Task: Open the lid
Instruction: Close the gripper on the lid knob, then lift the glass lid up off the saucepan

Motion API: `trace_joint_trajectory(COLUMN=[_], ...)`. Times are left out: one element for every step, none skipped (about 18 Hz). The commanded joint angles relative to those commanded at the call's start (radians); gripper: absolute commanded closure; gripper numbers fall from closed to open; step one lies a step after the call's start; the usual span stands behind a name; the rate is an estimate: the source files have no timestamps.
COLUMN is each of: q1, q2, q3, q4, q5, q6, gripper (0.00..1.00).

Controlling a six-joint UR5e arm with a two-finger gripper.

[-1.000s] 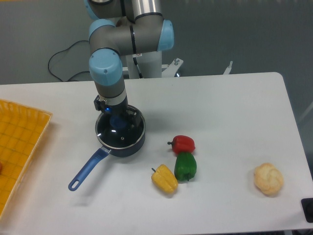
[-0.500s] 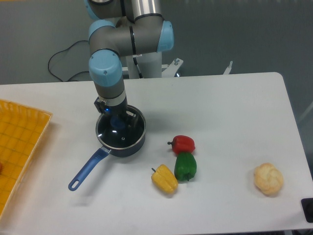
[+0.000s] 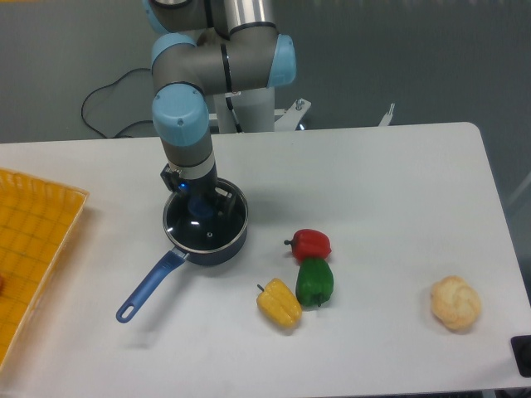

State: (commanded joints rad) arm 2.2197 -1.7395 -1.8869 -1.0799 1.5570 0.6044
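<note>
Right now the gripper (image 3: pixel 202 201) hangs straight down over the saucepan (image 3: pixel 205 228), fingers either side of the blue knob at the centre of the lid (image 3: pixel 207 222). Looks pinched onto the knob, but the wrist blocks most of it, so can't tell for sure if the fingers are pressed in or just beside it.

Lid sits on the pan, toward the table's left-rear part, near the arm base. From this angle can't say whether the rim is fully seated or a touch raised.

Risks, as I judge them:
- Knob is small and smooth-looking; a weak or off-centre pinch could let the lid slip out on the lift and drop back on the pan.
- If the pull isn't vertical, the metal rim may catch the pan wall and drag the pan w/ it; pan is light-looking, handle (image 3: pixel 151 287) sticks out free, nothing holds it.
- Glass disc hanging from one point may tilt or swing once free.
- Sideways carry toward the table's middle could bump the red pepper (image 3: pixel 310 244), green pepper (image 3: pixel 314 282) or yellow pepper (image 3: pixel 279 303), which sit near the pan's right side.

Orientation: lid is round, lies about flat, knob up, so no long axis of its own. Pan's long axis runs along the handle, pointing to the front-left corner. Orange tray (image 3: pixel 33 249) is at the left edge, bread roll (image 3: pixel 455 303) well apart near the right-front.
</note>
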Motion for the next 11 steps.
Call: trace_joint_trajectory(q1=[0.0,0.0,0.002,0.003,0.005,0.008,0.011,0.018,0.031,0.041,0.051], q2=[0.0,0.0,0.002,0.008,0.012,0.015,0.015,0.015,0.015,0.017,0.018], q3=[0.003,0.008,0.011,0.017,0.026,0.041,0.061,0.081,0.097,0.104,0.109], q4=[0.0,-0.002,-0.003,-0.015,-0.035,-0.063,-0.104,-0.145,-0.173,-0.184,-0.186], q5=[0.002,0.003,0.005,0.005,0.005,0.006,0.006,0.006,0.005,0.005,0.005], q6=[0.002,0.002,0.002,0.002,0.002,0.003,0.008,0.017,0.029,0.038,0.043], gripper=[0.57,0.57,0.57,0.57,0.57,0.57,0.57,0.57,0.57,0.57,0.57])
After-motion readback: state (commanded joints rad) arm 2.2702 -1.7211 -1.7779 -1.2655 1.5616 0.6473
